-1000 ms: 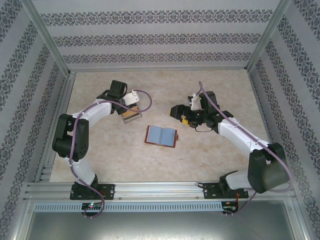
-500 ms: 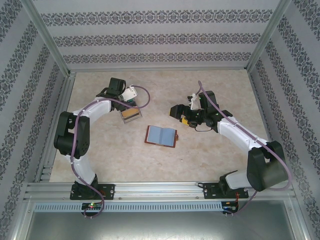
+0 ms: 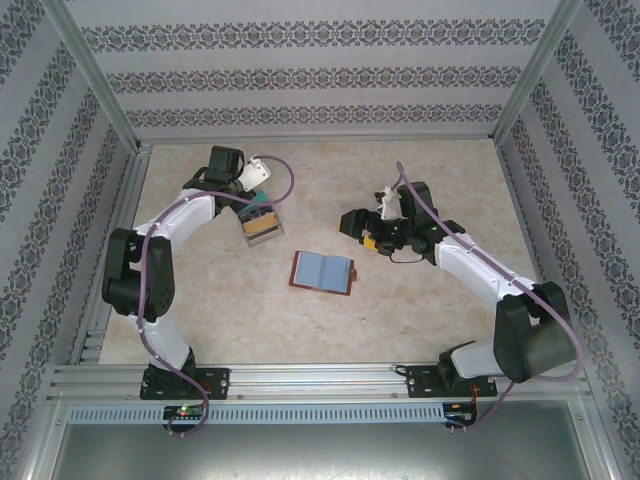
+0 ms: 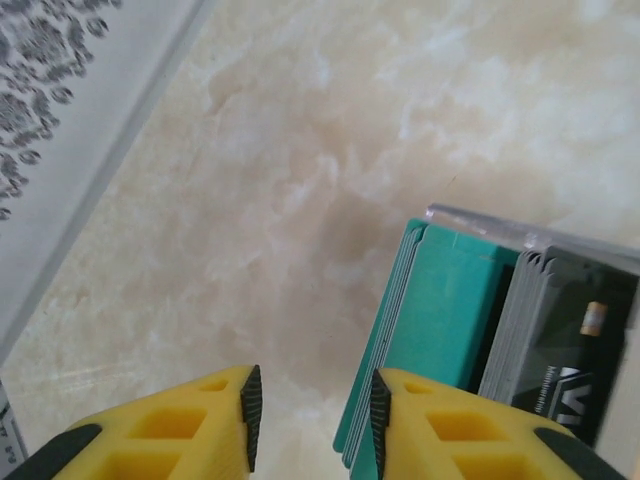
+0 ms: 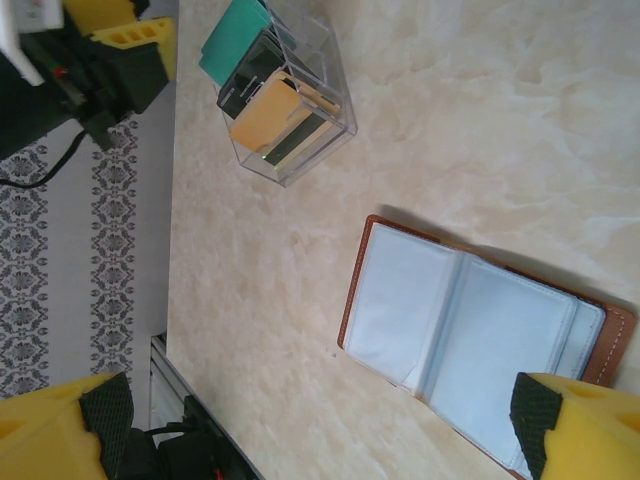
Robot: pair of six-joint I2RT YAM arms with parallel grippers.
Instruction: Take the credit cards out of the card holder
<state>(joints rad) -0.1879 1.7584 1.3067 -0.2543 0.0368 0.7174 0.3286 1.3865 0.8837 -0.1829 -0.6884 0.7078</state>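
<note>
1. Card holder (image 3: 322, 271): it lies open and flat near the middle of the table (image 3: 430, 180), blue-grey sleeves facing up inside a brown rim. Both sleeve pages show in the right wrist view.
2. The credit cards (image 3: 260, 222) stand on edge in a clear plastic box (image 3: 272, 236), at about 10 o'clock from the card holder and well apart from it.
3. In the right wrist view the box holds a row: the teal card (image 5: 235, 40), then the black card (image 5: 250, 75) with white marks, then the tan-yellow card (image 5: 268, 115). A darker edge beside the tan-yellow one may be a further card, but it is too small to tell.
4. The left gripper (image 3: 254, 203) sits at the box's 12 o'clock side. Its wrist view shows the jaws parted by a narrow gap with only table between them. The teal card's edge is just beside one pad (image 4: 379, 415).
5. The right gripper (image 3: 352, 225) hangs at about 1 o'clock from the card holder, with its jaws spread wide and holding nothing.
</note>
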